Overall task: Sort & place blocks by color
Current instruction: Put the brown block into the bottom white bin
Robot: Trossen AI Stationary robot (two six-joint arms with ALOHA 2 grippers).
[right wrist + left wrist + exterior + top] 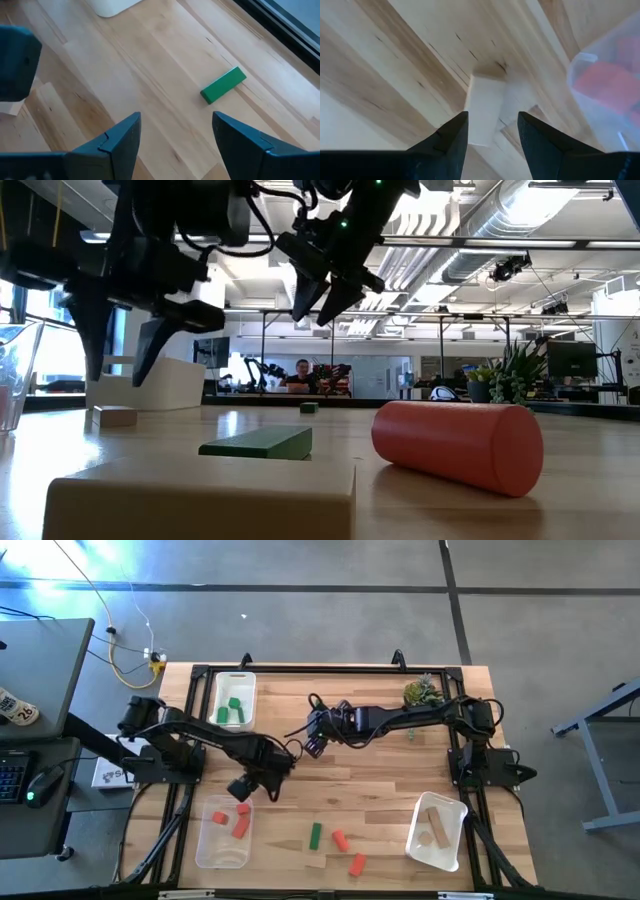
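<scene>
My left gripper (243, 787) points straight down just beyond the tray of red blocks (225, 830). Its fingers are open and stand above a tan block (485, 112), one to each side, clear of it in the low view (113, 416). That block lies flat on the table. My right gripper (313, 747) hangs open and empty over the table's middle, tilted downward. A green block (223, 85) lies on the wood ahead of it. Near the front edge lie a green bar (315, 834), two red blocks (340, 839) (357, 863) and a tan block (317, 860).
A white tray with green blocks (232, 700) stands at the far left. A tray with tan blocks (437, 830) sits at the near right. A small plant (422, 692) stands at the far right. Bare wood lies between the two grippers and the loose blocks.
</scene>
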